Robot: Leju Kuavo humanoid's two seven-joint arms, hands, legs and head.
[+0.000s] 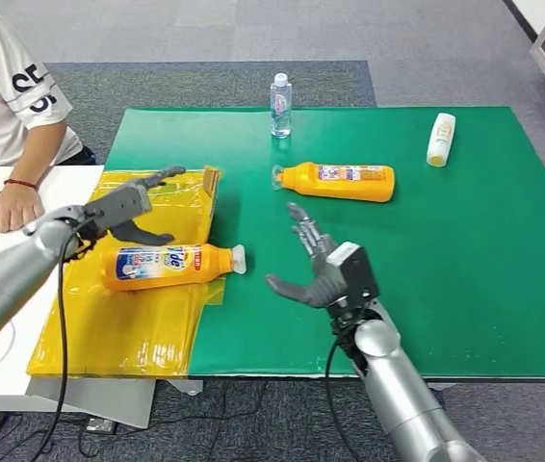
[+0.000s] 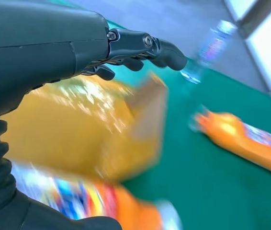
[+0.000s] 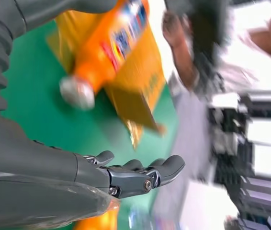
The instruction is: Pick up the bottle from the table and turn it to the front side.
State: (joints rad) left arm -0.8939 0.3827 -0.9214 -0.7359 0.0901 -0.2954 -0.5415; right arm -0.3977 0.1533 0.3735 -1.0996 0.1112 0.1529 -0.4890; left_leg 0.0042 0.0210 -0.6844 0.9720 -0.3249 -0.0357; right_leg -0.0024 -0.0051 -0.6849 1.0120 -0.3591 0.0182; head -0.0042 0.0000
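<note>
My target, the orange bottle (image 1: 171,265), lies on its side on the yellow bag (image 1: 146,327), at nine o'clock on the worktop (image 1: 436,269). I judge it stiff, slick, fairly heavy; I'd grip mid-body. My left hand (image 1: 128,207) hovers spread above it, empty; my right hand (image 1: 321,269) is spread, holding nothing.

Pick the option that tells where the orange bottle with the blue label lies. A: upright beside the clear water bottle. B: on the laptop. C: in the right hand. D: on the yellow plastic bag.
D: the orange bottle with the blue label lies on its side on the yellow plastic bag, just below the open left hand.
</note>
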